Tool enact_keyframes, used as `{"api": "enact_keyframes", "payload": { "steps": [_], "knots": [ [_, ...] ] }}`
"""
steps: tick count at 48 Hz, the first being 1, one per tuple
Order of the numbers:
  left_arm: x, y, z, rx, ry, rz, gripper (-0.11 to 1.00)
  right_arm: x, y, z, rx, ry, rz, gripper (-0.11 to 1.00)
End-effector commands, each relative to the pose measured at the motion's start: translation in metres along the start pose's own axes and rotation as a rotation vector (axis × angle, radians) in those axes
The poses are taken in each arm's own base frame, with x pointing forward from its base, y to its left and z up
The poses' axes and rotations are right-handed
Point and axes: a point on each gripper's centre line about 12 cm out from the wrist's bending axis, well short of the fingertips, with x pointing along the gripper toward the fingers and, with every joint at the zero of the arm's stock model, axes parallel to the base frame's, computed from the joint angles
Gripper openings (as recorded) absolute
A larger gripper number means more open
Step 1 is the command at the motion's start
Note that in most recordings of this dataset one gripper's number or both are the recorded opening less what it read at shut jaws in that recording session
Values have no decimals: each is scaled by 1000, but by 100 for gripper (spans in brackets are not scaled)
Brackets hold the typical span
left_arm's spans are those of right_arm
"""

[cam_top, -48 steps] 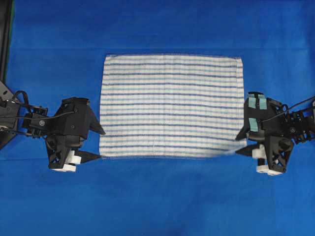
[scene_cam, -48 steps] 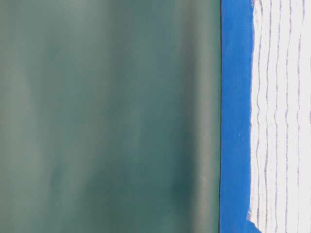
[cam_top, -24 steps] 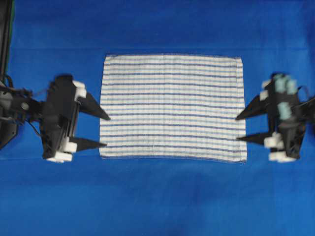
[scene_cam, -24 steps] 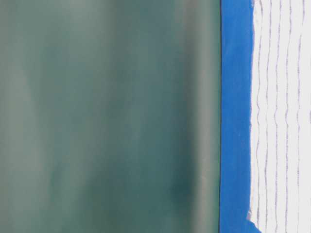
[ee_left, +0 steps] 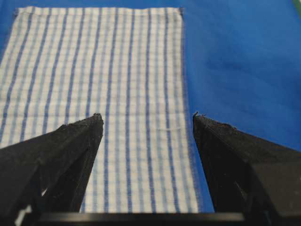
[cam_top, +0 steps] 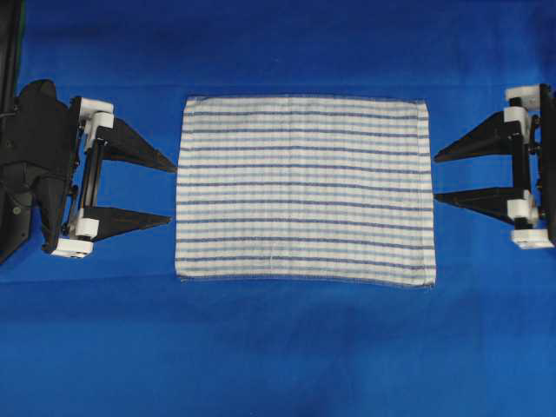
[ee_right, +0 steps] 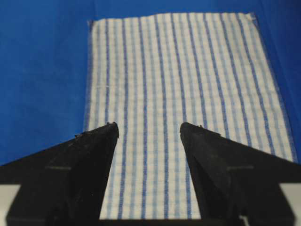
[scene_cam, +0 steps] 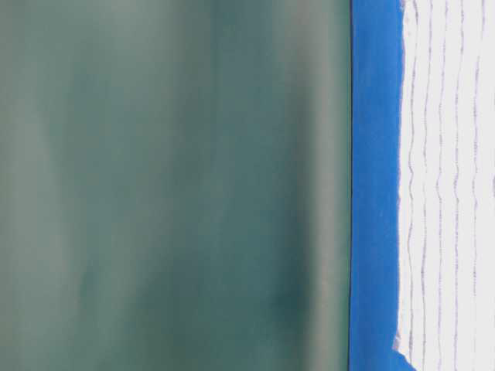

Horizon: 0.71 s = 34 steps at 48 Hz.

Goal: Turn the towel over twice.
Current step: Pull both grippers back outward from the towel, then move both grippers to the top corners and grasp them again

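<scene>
The towel (cam_top: 304, 189), white with dark-blue and light-blue stripes, lies flat and spread on the blue table covering (cam_top: 287, 347). My left gripper (cam_top: 171, 191) stands open just off the towel's left edge, fingertips pointing at it, nothing between them. Off the right edge my right gripper (cam_top: 434, 178) is open too, tips close to the hem. From the left wrist the towel (ee_left: 108, 94) stretches away beyond the open left gripper (ee_left: 147, 116). In the right wrist view the towel (ee_right: 178, 84) lies past the open right gripper (ee_right: 148, 125). At table level the towel (scene_cam: 448, 185) rests flat.
Blue covering surrounds the towel on all sides, with wide free strips in front of it (cam_top: 287, 365) and behind it (cam_top: 287, 43). A dark frame edge (cam_top: 9, 52) runs along the far left. A plain green backdrop (scene_cam: 170, 185) stands behind the table.
Both grippers have pulled back outward from the towel's front corners, turned level and shifted toward the middle of its side edges. The towel's front right corner has settled flat.
</scene>
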Motion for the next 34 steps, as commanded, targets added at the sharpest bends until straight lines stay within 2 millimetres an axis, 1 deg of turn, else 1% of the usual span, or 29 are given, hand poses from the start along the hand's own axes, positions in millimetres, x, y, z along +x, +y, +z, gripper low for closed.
{"api": "enact_keyframes", "payload": {
  "steps": [1, 6, 10, 14, 19, 26, 27, 34],
  "knots": [
    [1, 2, 6, 2, -19, 8, 70, 2, -1, 4, 0, -9, -6, 61],
    [3, 7, 5, -1, -12, 25, 70, 8, -6, 1, 0, 12, -25, 61],
    [5, 17, 2, -1, -6, 62, 70, 14, -15, -4, -1, 39, -62, 61],
    [10, 30, -5, 3, 3, 108, 70, 23, -28, -11, 4, 79, -111, 61],
    [17, 50, -16, 20, 8, 174, 70, 35, -48, -19, 30, 128, -181, 61],
    [28, 81, -40, 23, 41, 275, 71, 51, -79, -32, 66, 175, -264, 61],
    [30, 85, -44, 18, 49, 286, 72, 54, -86, -36, 74, 185, -282, 61],
    [42, 112, -71, -15, 117, 356, 72, 68, -118, -56, 120, 220, -345, 61]
  ]
}}
